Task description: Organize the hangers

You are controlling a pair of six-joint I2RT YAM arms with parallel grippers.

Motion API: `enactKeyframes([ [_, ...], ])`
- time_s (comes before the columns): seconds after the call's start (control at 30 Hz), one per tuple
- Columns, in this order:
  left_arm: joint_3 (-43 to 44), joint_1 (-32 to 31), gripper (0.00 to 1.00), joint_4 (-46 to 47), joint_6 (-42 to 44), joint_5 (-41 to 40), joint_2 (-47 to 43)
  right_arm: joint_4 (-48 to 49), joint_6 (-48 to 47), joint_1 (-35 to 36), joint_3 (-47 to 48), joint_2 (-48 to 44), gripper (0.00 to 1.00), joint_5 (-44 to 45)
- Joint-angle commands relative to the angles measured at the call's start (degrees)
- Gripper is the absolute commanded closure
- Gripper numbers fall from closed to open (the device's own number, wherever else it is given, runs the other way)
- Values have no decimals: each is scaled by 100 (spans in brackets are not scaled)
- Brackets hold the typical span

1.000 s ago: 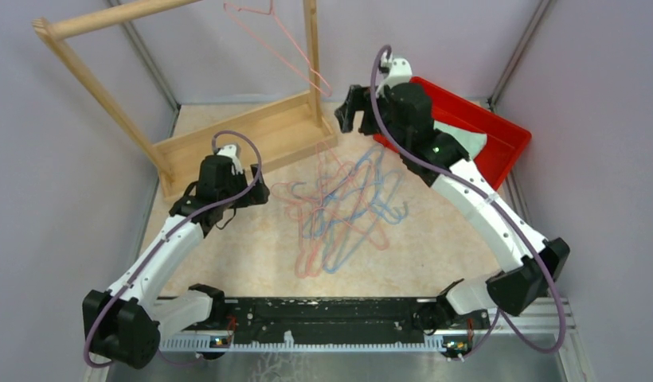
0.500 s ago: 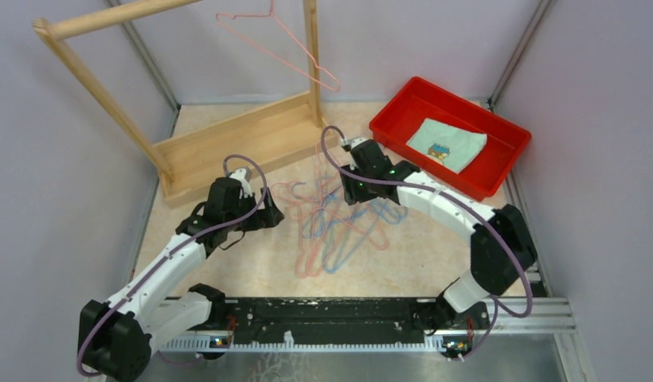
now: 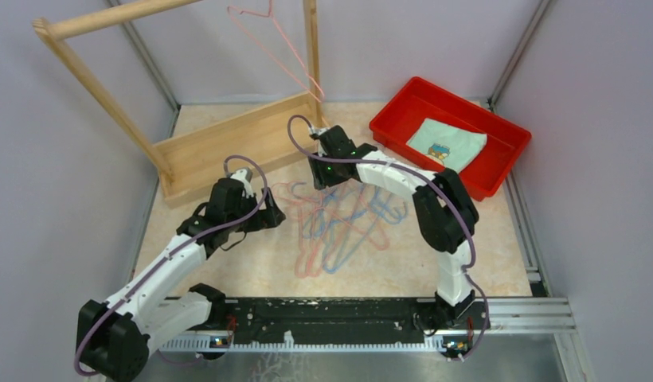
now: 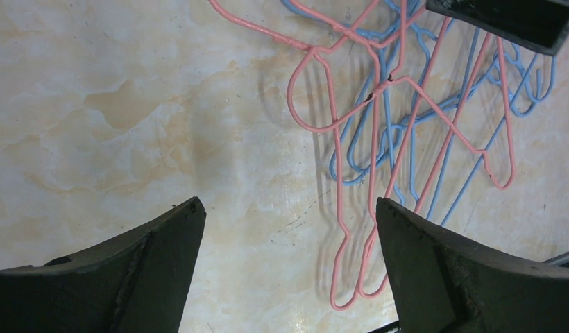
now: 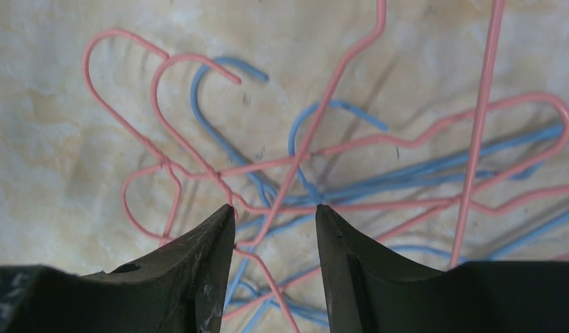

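Hangers (image 3: 339, 223) tangled, wooden rack (image 3: 236, 137) behind, left tool (image 4: 285, 205) spread beside, right tool (image 5: 273, 208) seemingly parted over them

- A robotics lab cell: plain lilac panels (image 3: 52, 199) in metal framing enclose the table (image 3: 228, 263).
- The left arm (image 3: 160, 267) and right arm (image 3: 447, 211) stand on a rail (image 3: 331, 312) at the table's near edge.
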Motion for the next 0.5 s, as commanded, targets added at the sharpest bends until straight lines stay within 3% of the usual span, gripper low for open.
enactKeyframes([
  [0.0, 60, -60, 2, -19, -124, -120, -147, 368, 92, -32, 724, 575, 53, -76],
  [0.33, -112, -85, 2, 52, -302, -220, -239, 425, 334, -303, 1552, 1568, 58, 81],
  [0.37, -119, -88, 2, 50, -309, -225, -257, 425, 344, -319, 1601, 1628, 65, 66],
  [0.47, -121, -89, 2, 38, -324, -239, -291, 457, 429, -358, 1661, 1689, 99, 26],
])
